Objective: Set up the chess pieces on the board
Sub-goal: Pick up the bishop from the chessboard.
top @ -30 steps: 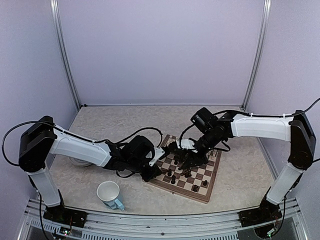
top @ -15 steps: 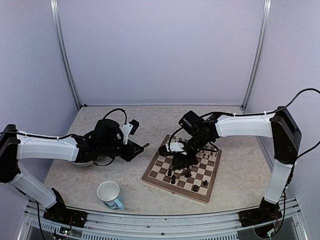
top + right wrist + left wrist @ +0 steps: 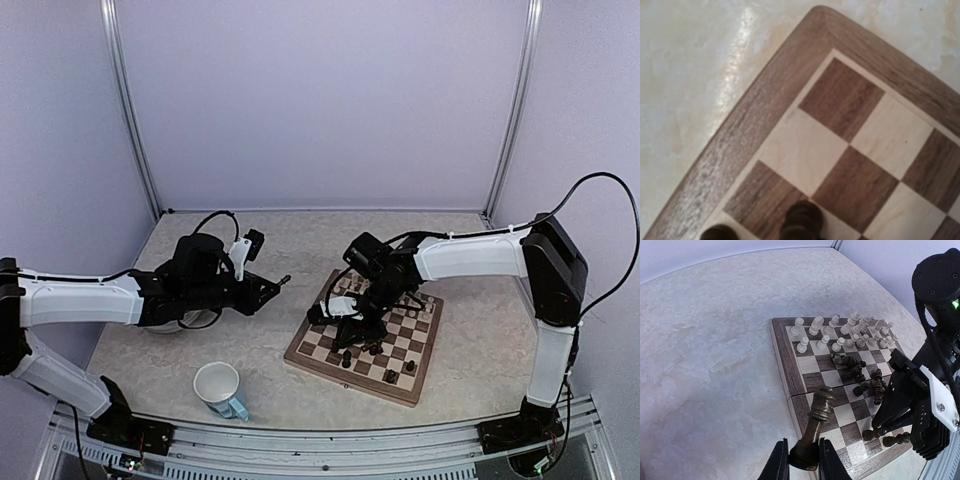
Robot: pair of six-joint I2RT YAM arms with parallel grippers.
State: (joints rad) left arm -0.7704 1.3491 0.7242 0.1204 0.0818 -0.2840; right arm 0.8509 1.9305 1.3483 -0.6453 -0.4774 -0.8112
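My left gripper (image 3: 802, 460) is shut on the base of a dark brown chess piece (image 3: 818, 417), which tilts up and away. It hangs over the table just left of the board (image 3: 350, 382), as the top view (image 3: 272, 288) shows. Cream-white pieces (image 3: 840, 332) stand in rows along the board's far edge. Dark pieces (image 3: 860, 375) lie and stand loosely mid-board. My right gripper (image 3: 328, 312) hovers low over the board's left corner. Its fingers are out of the right wrist view, where a blurred dark piece (image 3: 800, 222) shows at the bottom edge.
A white cup with a blue handle (image 3: 220, 388) stands near the front left. A round grey plate (image 3: 160, 325) lies partly under my left arm. The enclosure's walls and metal posts ring the marbled table.
My left arm has drawn back left from the board's left corner, carrying the dark piece. My right gripper has moved left across the board toward its left corner.
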